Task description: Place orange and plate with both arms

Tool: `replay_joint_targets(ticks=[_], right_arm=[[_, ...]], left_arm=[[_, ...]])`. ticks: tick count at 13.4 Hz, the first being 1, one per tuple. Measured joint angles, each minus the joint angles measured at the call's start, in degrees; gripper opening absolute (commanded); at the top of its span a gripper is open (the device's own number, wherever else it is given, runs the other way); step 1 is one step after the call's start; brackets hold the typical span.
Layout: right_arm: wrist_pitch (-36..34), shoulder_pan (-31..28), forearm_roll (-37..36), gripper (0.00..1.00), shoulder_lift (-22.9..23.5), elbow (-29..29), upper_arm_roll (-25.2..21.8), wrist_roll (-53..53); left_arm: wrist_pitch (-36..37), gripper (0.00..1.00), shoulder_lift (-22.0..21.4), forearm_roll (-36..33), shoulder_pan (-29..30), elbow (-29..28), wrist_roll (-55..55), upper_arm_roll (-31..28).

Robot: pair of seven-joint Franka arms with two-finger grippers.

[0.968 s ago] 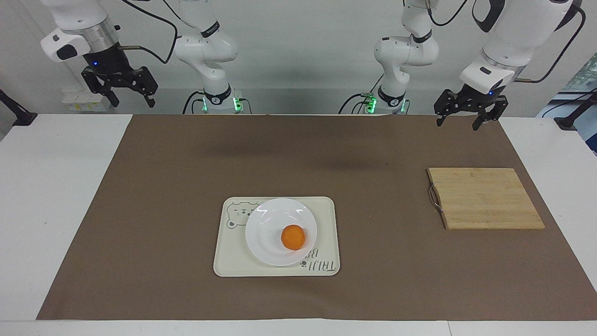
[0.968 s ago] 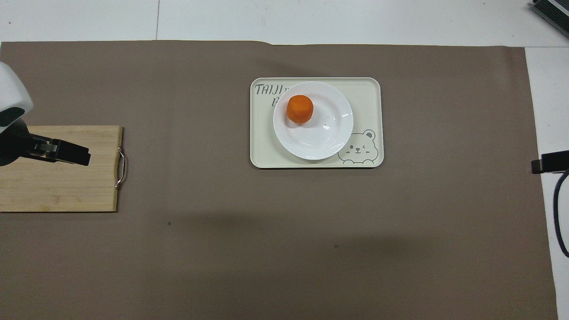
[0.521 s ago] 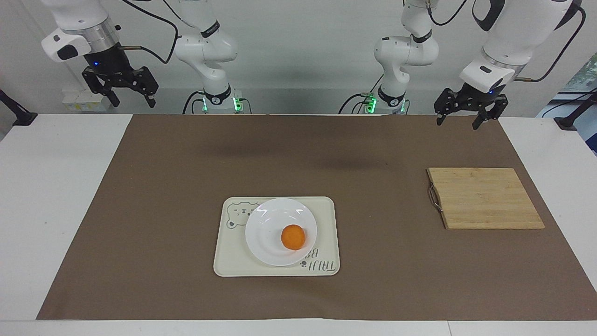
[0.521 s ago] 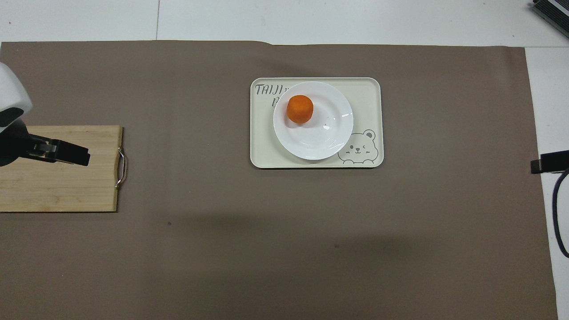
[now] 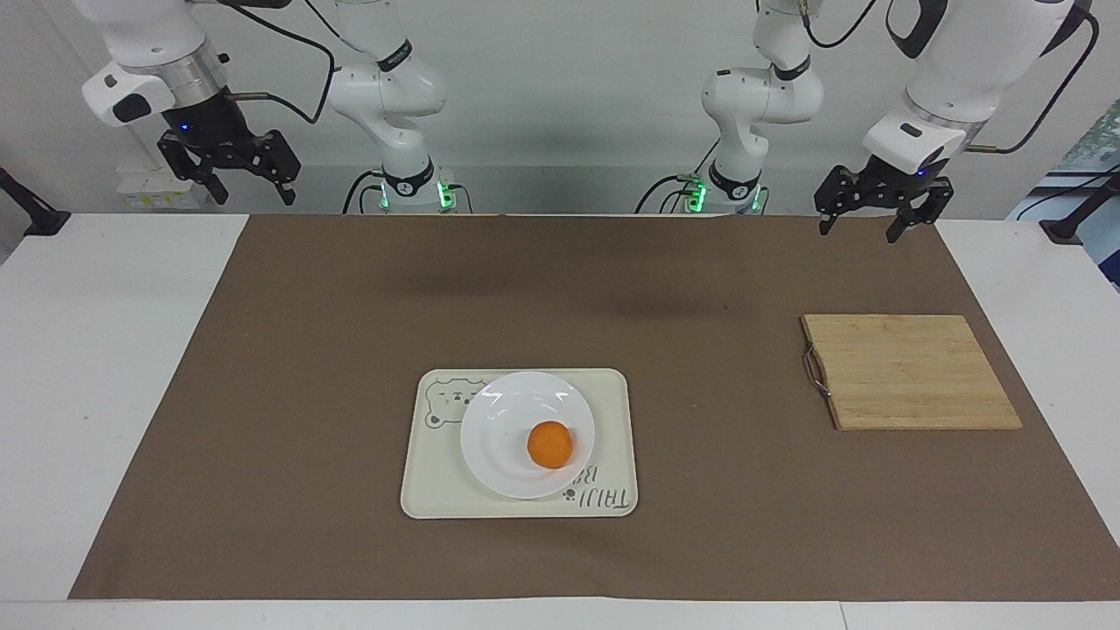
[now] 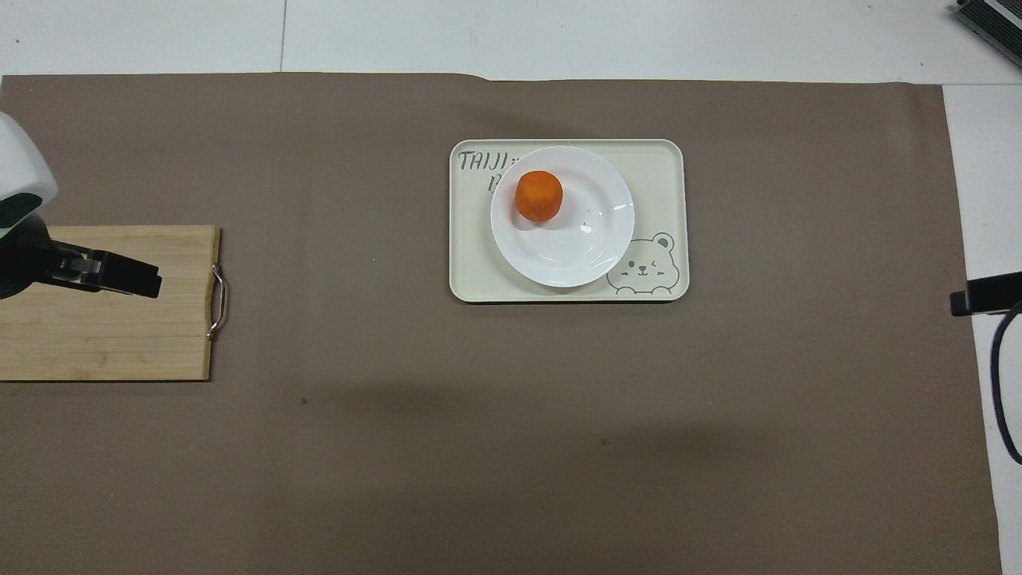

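The orange [image 5: 550, 444] [image 6: 538, 196] lies in the white plate [image 5: 503, 420] [image 6: 591, 231], off its middle. The plate rests on a cream tray [image 5: 612, 411] [image 6: 659, 176] with a bear drawing, mid-table. My left gripper [image 5: 859, 232] hangs open and empty in the air over the cutting board, at the left arm's end. My right gripper [image 5: 252, 196] hangs open and empty, high over the middle of the mat's side edge at the right arm's end. Both are well away from the tray.
A bamboo cutting board [image 5: 910, 372] [image 6: 104, 319] with a metal handle lies on the brown mat [image 5: 306, 394] toward the left arm's end. White tabletop [image 5: 96, 350] borders the mat at both ends.
The right gripper has shifted slightly sideways toward the table's middle. The left gripper has risen by a hair. Orange, plate and tray have not moved.
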State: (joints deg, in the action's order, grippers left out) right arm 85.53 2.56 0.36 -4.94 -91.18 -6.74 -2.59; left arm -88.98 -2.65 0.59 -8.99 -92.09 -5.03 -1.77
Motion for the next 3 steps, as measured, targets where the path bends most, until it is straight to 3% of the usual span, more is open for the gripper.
replay_joint_targets(ticks=[3], right_arm=[[0.0, 0.1, -0.5, 1.00, 0.8, 0.3, -0.2, 0.0]], left_arm=[[0.1, 1.00, 0.0, 0.0, 0.0, 0.0, 0.0, 0.0]])
